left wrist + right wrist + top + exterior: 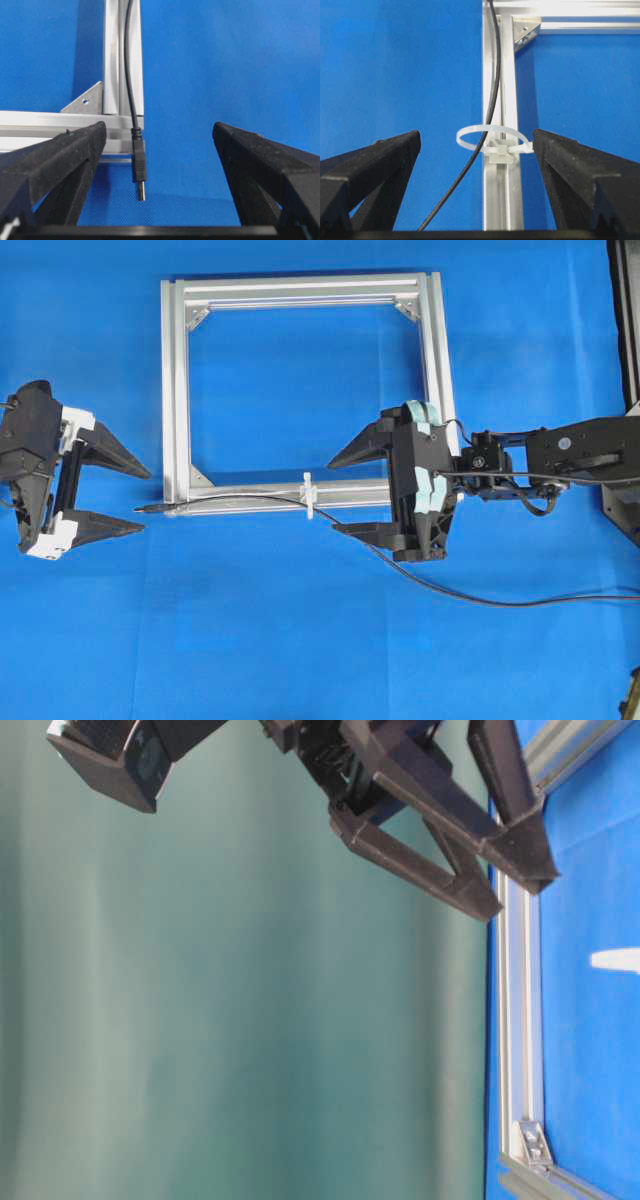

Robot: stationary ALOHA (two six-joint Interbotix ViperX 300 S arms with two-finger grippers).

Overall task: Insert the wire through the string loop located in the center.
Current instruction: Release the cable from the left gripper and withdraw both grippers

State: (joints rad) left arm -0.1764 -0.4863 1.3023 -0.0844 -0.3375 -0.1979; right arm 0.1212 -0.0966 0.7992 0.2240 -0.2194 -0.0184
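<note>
Wire [230, 499] threaded through string loop [310, 496] on near bar of silver frame [175, 390], plug past frame's left corner. Left gripper [140, 500] spread wide, holding nothing, just left of frame. Right gripper [338, 495] wide, empty, straddling near bar right of loop.

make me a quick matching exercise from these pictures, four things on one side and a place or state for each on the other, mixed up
Things:
1. wire
2. string loop
3. left gripper
4. frame

Places or states:
A. open, at the wire's plug end
B. silver square lying flat on the blue cloth
C. white, fixed to the middle of the frame's near bar
D. black, passing through the loop along the bar

Pairs: 1-D, 2-C, 3-A, 4-B
</note>
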